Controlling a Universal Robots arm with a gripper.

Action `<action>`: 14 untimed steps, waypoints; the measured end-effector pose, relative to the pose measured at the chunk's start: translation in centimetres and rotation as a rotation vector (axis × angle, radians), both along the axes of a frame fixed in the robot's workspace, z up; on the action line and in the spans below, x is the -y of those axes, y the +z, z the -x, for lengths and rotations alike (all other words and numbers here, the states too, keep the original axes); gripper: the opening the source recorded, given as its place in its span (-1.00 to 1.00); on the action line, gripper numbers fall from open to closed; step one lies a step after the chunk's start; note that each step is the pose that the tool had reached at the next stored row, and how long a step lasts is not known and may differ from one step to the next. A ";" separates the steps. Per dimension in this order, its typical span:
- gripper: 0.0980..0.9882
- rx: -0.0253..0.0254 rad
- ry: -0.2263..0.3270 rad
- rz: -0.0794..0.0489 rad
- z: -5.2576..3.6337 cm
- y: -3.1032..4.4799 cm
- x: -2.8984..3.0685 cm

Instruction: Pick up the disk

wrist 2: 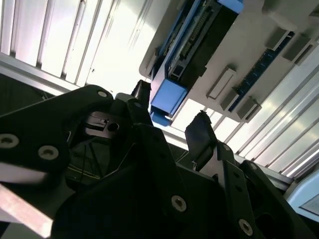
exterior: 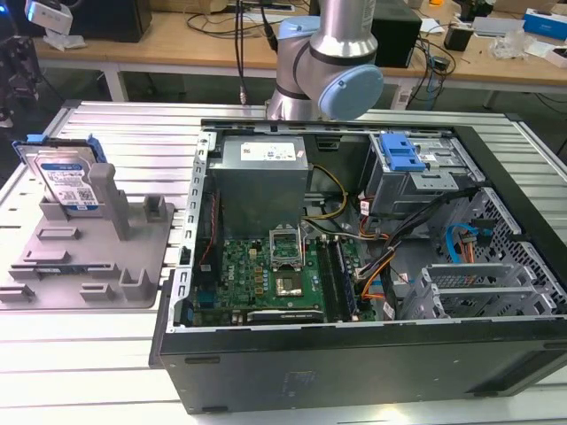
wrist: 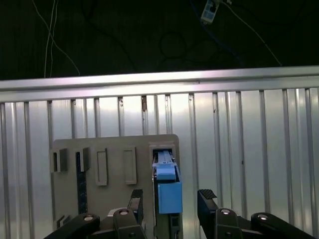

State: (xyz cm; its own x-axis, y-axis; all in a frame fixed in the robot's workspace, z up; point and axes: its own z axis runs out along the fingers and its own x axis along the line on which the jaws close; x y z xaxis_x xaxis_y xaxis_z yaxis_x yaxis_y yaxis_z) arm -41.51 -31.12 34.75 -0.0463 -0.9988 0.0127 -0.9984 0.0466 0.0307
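The disk (exterior: 65, 180) stands on edge at the far corner of a grey fixture plate (exterior: 97, 266), on the exterior view's left, with its white and blue label facing the camera and blue rails along its edges. In both wrist views I see the disk edge-on, blue rail end toward the camera (wrist: 168, 191) (wrist 2: 172, 94). My gripper (wrist: 171, 198) (wrist 2: 171, 106) is open. One black fingertip (wrist: 135, 198) is on one side of the disk and one (wrist: 207, 196) on the other, both apart from it.
An open computer case (exterior: 354, 345) fills the exterior view's middle and right, holding a grey power supply box (exterior: 261, 164) and a blue drive-bay latch (exterior: 403, 155). The arm's joint (exterior: 345, 88) rises behind it. Everything rests on a ribbed metal table (exterior: 89, 354).
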 end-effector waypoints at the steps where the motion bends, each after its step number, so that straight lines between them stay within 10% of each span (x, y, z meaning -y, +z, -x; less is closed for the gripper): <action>1: 0.03 0.0000 0.000 0.000 0.01 -0.03 0.00; 14: 0.03 0.0023 0.033 0.038 -0.16 -1.33 -0.13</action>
